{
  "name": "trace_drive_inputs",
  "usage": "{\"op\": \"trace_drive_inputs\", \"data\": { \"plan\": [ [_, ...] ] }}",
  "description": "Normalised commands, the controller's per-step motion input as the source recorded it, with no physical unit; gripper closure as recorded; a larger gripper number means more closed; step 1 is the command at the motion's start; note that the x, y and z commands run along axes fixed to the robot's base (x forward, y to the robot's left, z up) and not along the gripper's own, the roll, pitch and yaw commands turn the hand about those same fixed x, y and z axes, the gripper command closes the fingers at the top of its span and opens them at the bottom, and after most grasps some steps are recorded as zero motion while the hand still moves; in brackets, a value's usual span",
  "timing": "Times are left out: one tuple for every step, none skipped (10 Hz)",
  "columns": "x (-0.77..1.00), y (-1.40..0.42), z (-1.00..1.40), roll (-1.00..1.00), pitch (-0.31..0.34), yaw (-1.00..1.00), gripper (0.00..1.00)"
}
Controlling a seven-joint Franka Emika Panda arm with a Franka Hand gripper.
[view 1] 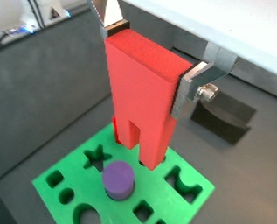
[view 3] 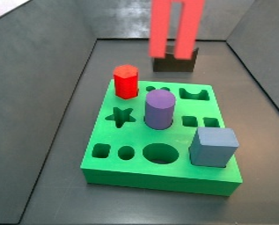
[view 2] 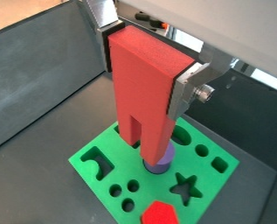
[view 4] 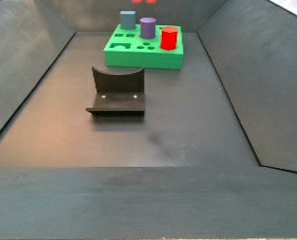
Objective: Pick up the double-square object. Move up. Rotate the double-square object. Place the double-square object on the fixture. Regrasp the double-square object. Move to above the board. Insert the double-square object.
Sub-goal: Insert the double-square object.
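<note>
Gripper point(view 1: 152, 54) clamped on top end of double-square object point(view 1: 143, 96), silver fingers point(view 1: 197, 83) pressing both sides | hanging upright above green board point(view 2: 211, 179), over purple cylinder point(view 1: 118, 180) | long red block, slot splitting lower end into two legs

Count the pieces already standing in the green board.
3: a red hexagonal prism at a far corner, a purple cylinder mid-board, a grey-blue cube at a near corner. The hand holds another above.

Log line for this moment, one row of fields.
phase: above board | gripper: shut on long red double-square object, upright over green slab board | not inserted | dark fixture: bare
</note>
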Motion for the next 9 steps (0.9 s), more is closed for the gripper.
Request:
{"op": "trace_drive_inputs", "data": {
  "plan": [
    [1.0, 0.0, -0.29, 0.0, -0.027, -0.11, 1.0],
    [1.0, 0.0, -0.29, 0.0, -0.019, -0.05, 1.0],
    [1.0, 0.0, -0.33, 0.0, -0.014, -0.05, 1.0],
    [1.0, -0.09, -0.51, 0.06, -0.004, -0.06, 1.0],
    [1.0, -0.11, -0.55, 0.08, 0.0, -0.02, 1.0],
    [1.0, -0.12, -0.53, 0.07, 0.0, 0.0, 1.0],
    [1.0, -0.14, -0.49, 0.06, 0.0, 0.0, 1.0],
    [1.0, -0.21, -0.41, 0.07, 0.027, 0.0, 1.0],
    [0.93, -0.3, -0.23, 0.11, 0.13, 0.0, 1.0]
  ]
}}
